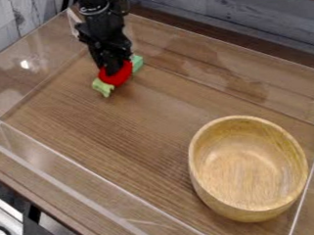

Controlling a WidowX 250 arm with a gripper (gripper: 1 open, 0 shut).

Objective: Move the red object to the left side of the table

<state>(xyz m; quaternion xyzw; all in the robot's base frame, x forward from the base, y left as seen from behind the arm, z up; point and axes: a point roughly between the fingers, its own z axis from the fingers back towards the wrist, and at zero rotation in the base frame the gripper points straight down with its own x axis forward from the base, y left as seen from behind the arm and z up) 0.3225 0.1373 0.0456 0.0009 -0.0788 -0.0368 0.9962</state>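
Note:
The red object (116,72), a small round red toy with a light-green stem end pointing down-left, is held just above or at the table (109,161) near its back left. My black gripper (111,65) points straight down and is shut on the red object, whose top is hidden between the fingers. I cannot tell whether the stem touches the wood.
A flat green block (135,63) lies right behind the gripper, mostly hidden by it. A large wooden bowl (248,166) sits at the front right. Low clear acrylic walls (21,71) border the table on the left and front.

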